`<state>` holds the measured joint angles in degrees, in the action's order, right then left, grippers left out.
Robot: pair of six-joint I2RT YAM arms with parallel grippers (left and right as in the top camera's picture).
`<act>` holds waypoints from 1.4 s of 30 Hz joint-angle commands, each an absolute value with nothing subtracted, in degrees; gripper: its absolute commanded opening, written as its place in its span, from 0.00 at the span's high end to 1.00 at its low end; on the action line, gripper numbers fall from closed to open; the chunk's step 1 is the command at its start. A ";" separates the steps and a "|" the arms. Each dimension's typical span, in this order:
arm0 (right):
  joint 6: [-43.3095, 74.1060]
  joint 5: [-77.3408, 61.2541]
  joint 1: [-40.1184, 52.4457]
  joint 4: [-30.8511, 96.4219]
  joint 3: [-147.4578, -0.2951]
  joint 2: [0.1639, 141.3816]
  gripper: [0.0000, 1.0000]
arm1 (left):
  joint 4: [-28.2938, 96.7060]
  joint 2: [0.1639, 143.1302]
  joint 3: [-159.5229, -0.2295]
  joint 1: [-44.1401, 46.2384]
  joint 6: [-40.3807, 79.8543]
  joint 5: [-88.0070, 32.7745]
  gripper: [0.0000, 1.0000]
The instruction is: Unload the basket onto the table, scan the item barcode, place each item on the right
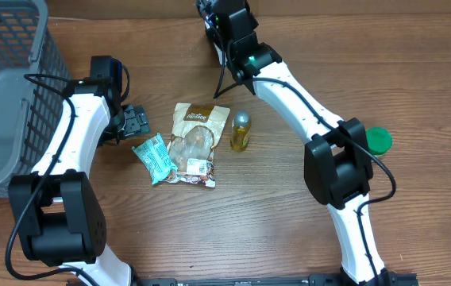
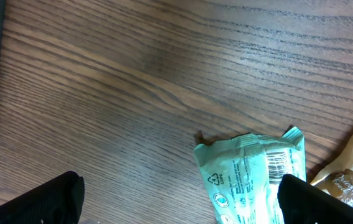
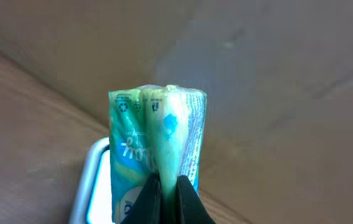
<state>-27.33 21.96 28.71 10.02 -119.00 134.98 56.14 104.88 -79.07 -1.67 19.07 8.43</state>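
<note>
My right gripper (image 3: 165, 190) is shut on a folded green and teal packet (image 3: 158, 134), pinching its middle fold and holding it upright before a plain brown surface. Behind the packet's lower left shows a grey-framed white panel (image 3: 89, 180). In the overhead view the right arm (image 1: 245, 52) reaches to the table's far edge and the held packet is hidden. My left gripper (image 2: 183, 211) stands open low over the wood, with a teal snack packet (image 2: 251, 180) lying by its right finger, barcode (image 2: 279, 163) facing up. From above, this gripper (image 1: 136, 121) sits just left of that packet (image 1: 154, 157).
A brown pouch (image 1: 194, 143) lies beside the teal packet, and a small yellow bottle (image 1: 241, 131) stands to its right. A green lid (image 1: 378, 141) lies by the right arm. A grey mesh basket (image 1: 3, 95) fills the left side.
</note>
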 commanded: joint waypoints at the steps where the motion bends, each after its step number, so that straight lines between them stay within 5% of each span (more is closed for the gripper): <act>1: -29.04 26.35 26.92 8.71 -120.01 140.33 0.96 | 56.27 103.20 -78.89 -2.11 18.20 8.78 0.00; 18: -25.17 31.14 26.57 9.98 -120.05 136.42 0.96 | 56.27 103.20 -78.89 -2.13 18.20 8.78 0.01; 33: 12.27 15.59 17.45 74.30 -118.76 120.05 0.96 | 56.27 103.18 -78.89 -2.11 18.20 8.78 0.01; 42: 13.76 11.88 9.63 77.25 -100.68 120.07 0.96 | 56.27 103.18 -78.89 -2.11 18.20 8.75 0.01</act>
<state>11.38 13.74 11.25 78.00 -105.06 119.83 56.14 104.88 -79.07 -1.67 19.07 8.43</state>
